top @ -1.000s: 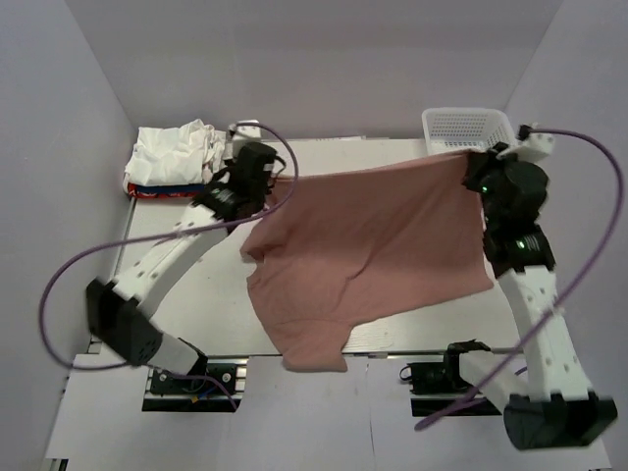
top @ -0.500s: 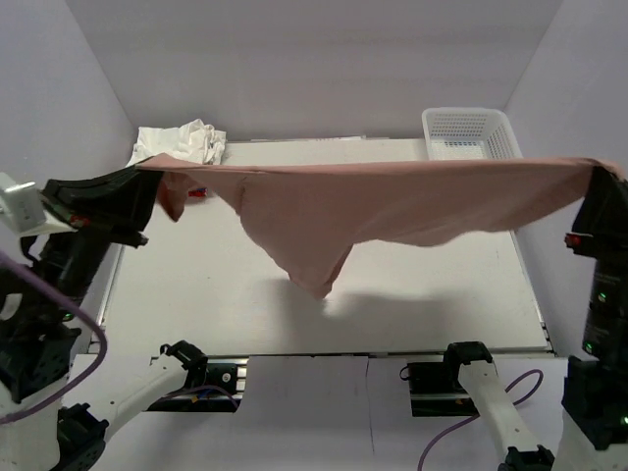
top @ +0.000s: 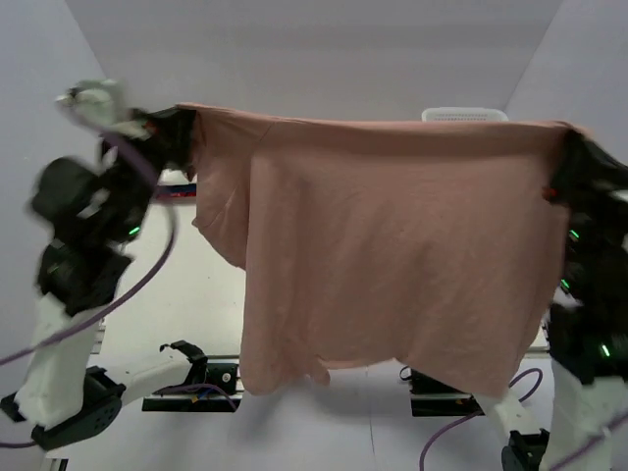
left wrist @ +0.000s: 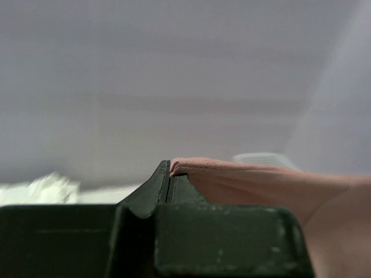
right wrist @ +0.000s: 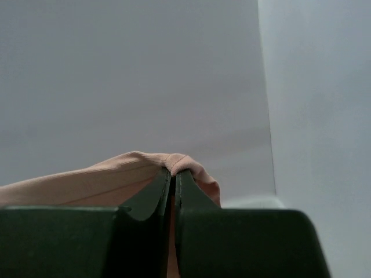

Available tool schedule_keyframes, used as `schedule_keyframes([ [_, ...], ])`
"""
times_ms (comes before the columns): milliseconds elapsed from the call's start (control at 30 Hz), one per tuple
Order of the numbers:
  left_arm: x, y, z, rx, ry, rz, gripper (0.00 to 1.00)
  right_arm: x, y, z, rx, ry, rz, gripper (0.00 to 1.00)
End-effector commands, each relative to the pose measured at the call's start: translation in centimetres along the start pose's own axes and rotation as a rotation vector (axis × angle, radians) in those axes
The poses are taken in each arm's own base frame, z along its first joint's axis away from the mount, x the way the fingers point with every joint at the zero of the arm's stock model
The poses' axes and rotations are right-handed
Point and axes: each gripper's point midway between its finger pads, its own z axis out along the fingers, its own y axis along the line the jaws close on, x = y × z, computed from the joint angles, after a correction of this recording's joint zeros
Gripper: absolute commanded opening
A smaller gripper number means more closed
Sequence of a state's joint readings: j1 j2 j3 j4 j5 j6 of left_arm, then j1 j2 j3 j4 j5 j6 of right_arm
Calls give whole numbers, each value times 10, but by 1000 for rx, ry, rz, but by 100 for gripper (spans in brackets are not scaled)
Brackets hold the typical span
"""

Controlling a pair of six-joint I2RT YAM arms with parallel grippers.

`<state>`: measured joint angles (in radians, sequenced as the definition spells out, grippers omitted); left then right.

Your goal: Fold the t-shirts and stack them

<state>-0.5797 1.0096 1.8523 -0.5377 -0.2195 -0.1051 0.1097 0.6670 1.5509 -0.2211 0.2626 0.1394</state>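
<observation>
A dusty-pink t-shirt (top: 383, 245) hangs as a wide sheet high above the table, stretched between my two grippers, with a plain side toward the top camera. My left gripper (top: 183, 123) is shut on its upper left corner; the left wrist view shows the hem (left wrist: 261, 179) pinched at the fingertips (left wrist: 169, 168). My right gripper (top: 567, 142) is shut on the upper right corner, with pink cloth (right wrist: 87, 182) bunched over its tips (right wrist: 173, 174). A blurred white heap of t-shirts (left wrist: 40, 188) lies far below at the left; the left arm hides it from above.
The white lattice basket (top: 466, 115) peeks over the shirt's top edge at the back right, also blurred in the left wrist view (left wrist: 264, 157). Bare table (top: 211, 294) shows left of the hanging cloth. Walls stand close on both sides.
Both arms have lifted the pink shirt up toward the camera. It went from a low sagging band to a tall hanging sheet that covers most of the table.
</observation>
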Motion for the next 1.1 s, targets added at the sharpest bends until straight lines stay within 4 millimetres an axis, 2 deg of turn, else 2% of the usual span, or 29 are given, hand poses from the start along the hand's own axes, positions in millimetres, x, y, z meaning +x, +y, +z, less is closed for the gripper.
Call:
schedule_keyframes([
  [0,86,76,54,-474,123,107,0,111,-28,42,146,217,-65,0],
  [33,111,96,62,-605,173,147,0,147,-27,52,134,264,-60,0],
  [67,181,100,97,-640,322,218,0,174,-28,57,140,312,-50,0],
  [100,213,113,107,-672,416,257,0,216,-35,55,159,389,-58,0],
  [133,250,120,118,-693,481,249,0,238,-36,55,151,429,-58,0],
  [167,287,128,125,-700,555,269,0,282,-35,59,143,513,-51,0],
  [200,347,150,131,-731,666,303,0,319,-29,54,85,551,-39,0],
  [233,370,160,135,-757,693,299,0,357,-30,50,72,629,-43,0],
  [267,388,172,143,-746,726,281,6,401,-31,45,54,720,-41,0],
  [300,431,186,145,-766,792,307,21,421,-29,41,27,775,-40,0],
  [333,447,192,152,-753,814,317,66,459,-34,35,40,867,-52,0],
  [367,447,186,171,-698,815,320,99,466,-37,40,61,888,-61,1],
  [400,454,192,178,-690,829,324,100,493,-44,37,81,946,-71,14],
  [433,487,196,176,-674,902,347,100,502,-44,49,88,950,-71,32],
  [467,474,192,194,-657,859,336,100,506,-43,52,88,958,-72,60],
  [500,475,191,198,-645,864,340,100,514,-41,49,77,995,-68,80],
  [533,474,191,200,-645,863,339,100,511,-28,59,27,985,-46,90],
  [600,462,186,196,-636,851,321,100,507,-18,63,-17,980,-25,90],
  [633,457,184,192,-627,847,315,100,508,-16,53,-29,1012,-15,90],
  [667,473,186,175,-637,875,308,100,502,-13,51,-38,1005,-10,90],
  [700,470,184,167,-633,869,287,100,506,-8,40,-61,1031,2,90],
  [733,443,178,162,-633,819,263,100,498,-7,37,-62,1019,6,90],
  [767,463,180,139,-635,864,256,100,498,0,26,-98,1035,23,90],
  [833,467,174,114,-625,883,207,100,502,4,2,-123,1088,42,90],
  [867,469,172,109,-624,888,182,100,505,7,-6,-130,1107,41,90],
  [933,488,168,91,-640,945,120,100,513,6,-21,-111,1164,38,90],
  [967,491,165,89,-636,955,97,100,518,8,-28,-114,1186,35,90],
  [1033,514,155,76,-586,1034,57,100,529,10,-38,-127,1225,6,90],
  [1067,520,153,75,-571,1051,47,100,538,5,-44,-110,1252,-17,90],
])
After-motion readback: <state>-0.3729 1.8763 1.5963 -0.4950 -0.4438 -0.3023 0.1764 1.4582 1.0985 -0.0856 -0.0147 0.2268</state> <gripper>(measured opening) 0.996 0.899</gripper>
